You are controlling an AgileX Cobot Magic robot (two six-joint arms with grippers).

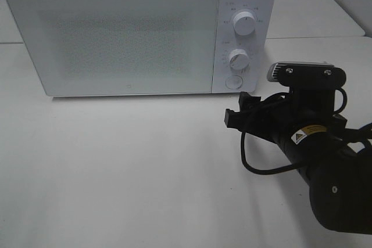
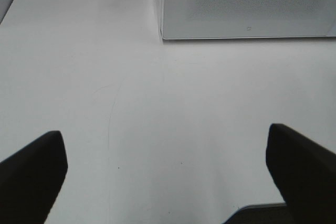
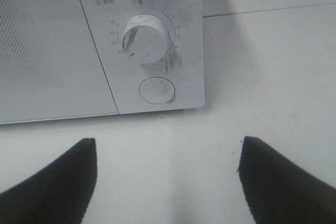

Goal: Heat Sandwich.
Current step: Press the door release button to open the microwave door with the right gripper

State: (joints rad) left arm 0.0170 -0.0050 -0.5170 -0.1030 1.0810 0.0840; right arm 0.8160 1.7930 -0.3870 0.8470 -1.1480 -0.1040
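Your right gripper [image 3: 169, 141] faces the control panel of the white microwave [image 1: 116, 33]. Its jaws stand wide apart and have hold of nothing; between them you see only bare worktop [image 1: 116, 172]. From the high camera the right gripper [image 1: 239, 108] sits just in front of the microwave's lower right corner, near the round button [image 1: 233, 82] but apart from it. In the right wrist view that round button [image 3: 157, 89] lies straight ahead, with the lower knob [image 3: 145, 39] just beyond it. The upper knob [image 1: 244, 24] sits above both on the same panel. A black cable [image 1: 256, 166] loops out from the right arm over the worktop.

Your left gripper [image 2: 165, 136] is also spread wide with empty jaws over bare worktop [image 2: 157, 103]. The microwave [image 2: 247, 3] stands well apart from it, ahead and to one side. The high camera does not show this gripper.

The microwave door [image 1: 116, 39] is closed flush, and its speckled front hides the inside. The sandwich shows in none of the three views, so you cannot tell where it is
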